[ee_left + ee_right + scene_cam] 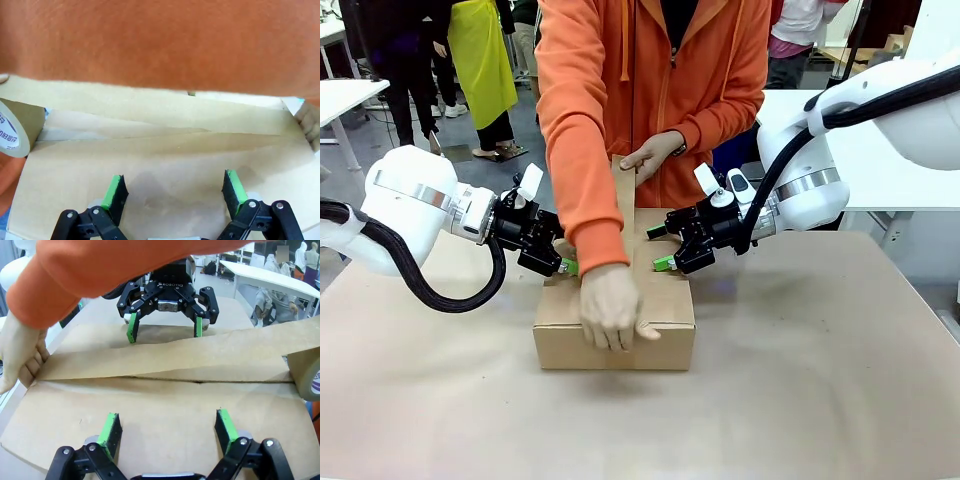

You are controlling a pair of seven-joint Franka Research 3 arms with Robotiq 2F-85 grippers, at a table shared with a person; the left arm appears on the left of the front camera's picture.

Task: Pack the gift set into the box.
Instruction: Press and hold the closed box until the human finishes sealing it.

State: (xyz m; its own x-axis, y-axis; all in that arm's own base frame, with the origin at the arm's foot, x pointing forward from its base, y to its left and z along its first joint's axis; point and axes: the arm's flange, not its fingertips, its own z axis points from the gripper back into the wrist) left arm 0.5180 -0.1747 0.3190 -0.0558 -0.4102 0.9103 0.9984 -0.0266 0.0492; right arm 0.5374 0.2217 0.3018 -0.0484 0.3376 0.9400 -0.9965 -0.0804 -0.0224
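Left gripper (563, 262) fingers spread wide, pressing box (665, 335) top, right gripper (661, 248) likewise, box lengthwise across counter (820, 380), hand (613, 308) taping seam.

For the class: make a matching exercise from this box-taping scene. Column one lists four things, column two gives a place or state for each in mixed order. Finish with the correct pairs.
Things
1. box
2. left gripper
3. strip of brown tape
4. roll of tape

Places or states
A. open, fingertips on the box's left flap
B. stretched along the seam between the flaps
C. flaps folded shut, on the table
D. at the far end of the box, in the person's raised hand

Pairs: 1-C, 2-A, 3-B, 4-D
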